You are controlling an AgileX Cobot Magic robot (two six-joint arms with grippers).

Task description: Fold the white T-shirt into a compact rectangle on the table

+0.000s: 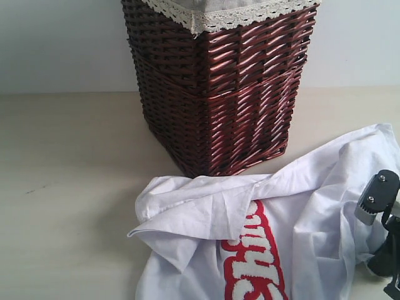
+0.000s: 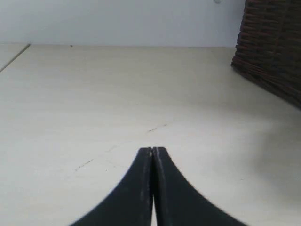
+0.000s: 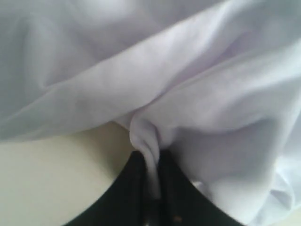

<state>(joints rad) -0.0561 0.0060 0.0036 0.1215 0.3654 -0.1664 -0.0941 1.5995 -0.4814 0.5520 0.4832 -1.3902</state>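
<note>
The white T-shirt [image 1: 294, 212] lies crumpled on the table [image 1: 69, 206] in front of the basket, its red-outlined white lettering [image 1: 253, 262] facing up. At the exterior view's right edge part of my right arm [image 1: 381, 219] shows beside the shirt. In the right wrist view my right gripper [image 3: 151, 157] is shut on a pinched fold of the white T-shirt [image 3: 188, 84], with cloth running down between the two black fingers. My left gripper [image 2: 153, 149] is shut with nothing in it, well above bare table [image 2: 94, 103]; it does not show in the exterior view.
A tall dark wicker basket [image 1: 219, 87] with a lace-edged liner [image 1: 225, 17] stands at the back middle, touching the shirt's far edge. Its corner [image 2: 275, 52] appears in the left wrist view. A pale wall rises behind the table.
</note>
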